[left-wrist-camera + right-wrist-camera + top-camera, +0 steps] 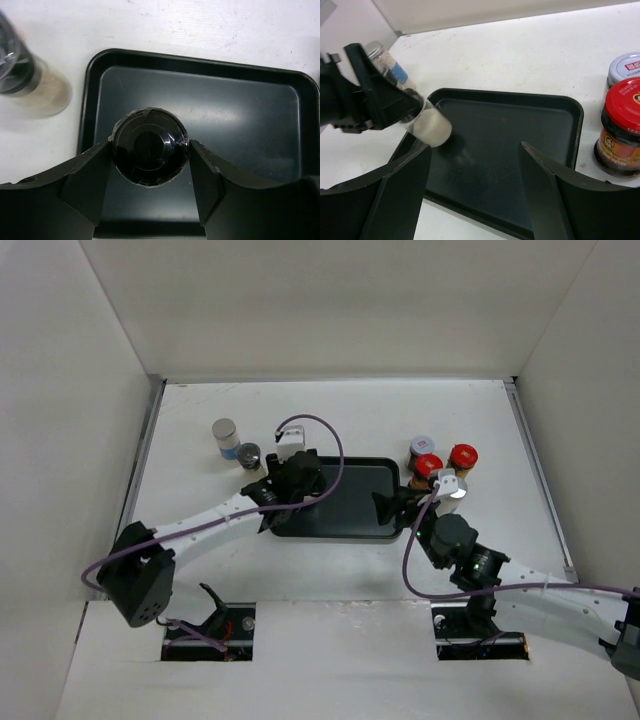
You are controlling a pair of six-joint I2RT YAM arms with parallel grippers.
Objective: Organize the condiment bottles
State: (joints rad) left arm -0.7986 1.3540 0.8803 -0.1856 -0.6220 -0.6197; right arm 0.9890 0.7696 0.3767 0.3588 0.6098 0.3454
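Roughly mid-table lies the tray [355, 495]. The left end effector [150, 145] clamps a black-capped bottle [433, 128] by its cap, fingers pressed to both sides, holding it tilted over the tray's left end; whether its base touches the tray is unclear. The right end effector [475, 146] hangs wide and empty over the tray's right end. Toward the table's far-left corner stand a silver-capped shaker [227, 437] and, just beside it, a dark-capped shaker [249, 455]. Just off the tray's right end cluster two red-lidded jars [428, 466] [463, 457] and a grey-lidded jar [422, 447].
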